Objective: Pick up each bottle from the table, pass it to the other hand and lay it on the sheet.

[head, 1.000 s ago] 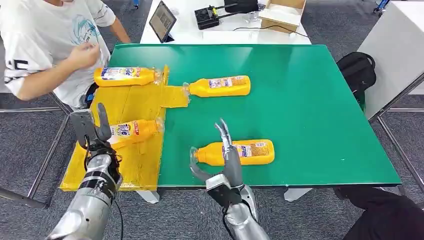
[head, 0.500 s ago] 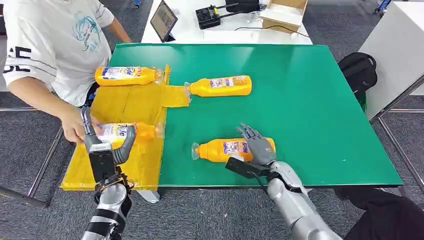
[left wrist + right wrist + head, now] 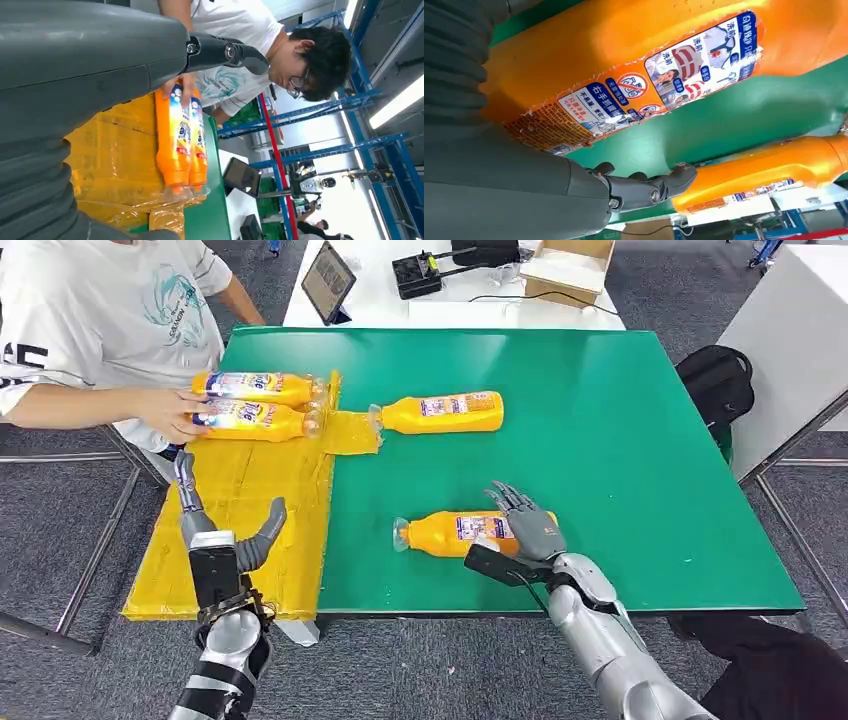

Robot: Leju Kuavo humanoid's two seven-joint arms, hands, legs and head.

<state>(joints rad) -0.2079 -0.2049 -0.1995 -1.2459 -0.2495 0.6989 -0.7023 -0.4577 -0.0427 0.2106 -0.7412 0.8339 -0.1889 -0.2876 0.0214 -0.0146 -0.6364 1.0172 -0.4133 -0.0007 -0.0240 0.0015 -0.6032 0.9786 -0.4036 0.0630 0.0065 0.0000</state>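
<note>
Orange bottle label legible beside right hand.

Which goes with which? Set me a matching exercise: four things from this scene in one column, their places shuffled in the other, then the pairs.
1. right robot hand
2. left robot hand
3. person's hand
4. black tablet

A. on the white table beyond the green table
B. above the yellow plastic sheet, holding nothing
C. resting on the orange plastic bottle nearest the robot
D. on two orange bottles at the sheet's far end

Pairs: 1-C, 2-B, 3-D, 4-A
</note>
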